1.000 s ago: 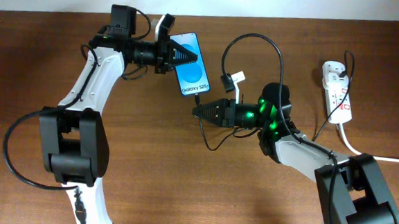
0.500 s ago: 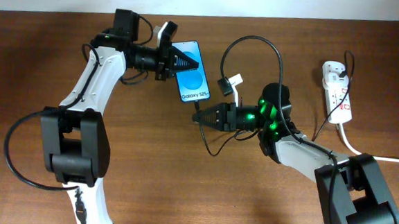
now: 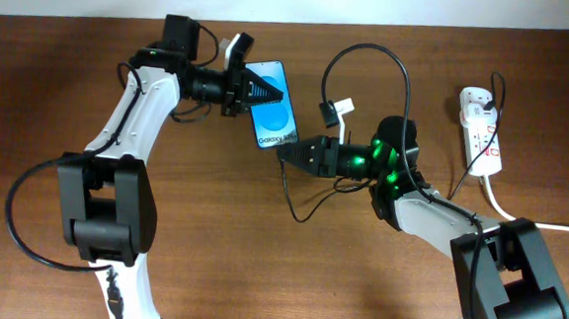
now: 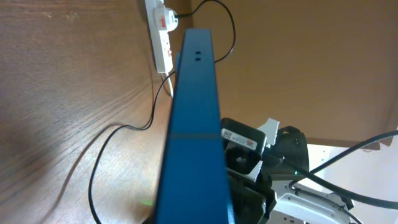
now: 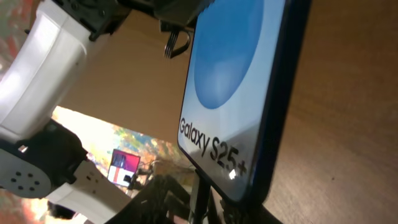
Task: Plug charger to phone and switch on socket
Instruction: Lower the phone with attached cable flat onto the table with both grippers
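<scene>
The phone (image 3: 276, 120), blue screen with "Galaxy" text, is held tilted above the table at back centre by my left gripper (image 3: 252, 88), shut on its upper end. In the left wrist view the phone (image 4: 193, 124) shows edge-on. My right gripper (image 3: 287, 152) is opening around the plug tip of the charger (image 3: 371, 47), right at the phone's lower edge. In the right wrist view the phone (image 5: 239, 87) takes up the upper middle of the frame, with the plug tip between my fingers (image 5: 205, 199) just under its bottom edge. The socket (image 3: 481, 127) lies at the far right.
The thin black cable loops over the table behind and below my right arm. The socket's thick white cord (image 3: 500, 207) runs off to the right. The socket also shows in the left wrist view (image 4: 161, 37).
My right gripper has barely moved and has begun to open at the phone's lower edge. My left gripper has shifted the phone slightly and tilted it.
</scene>
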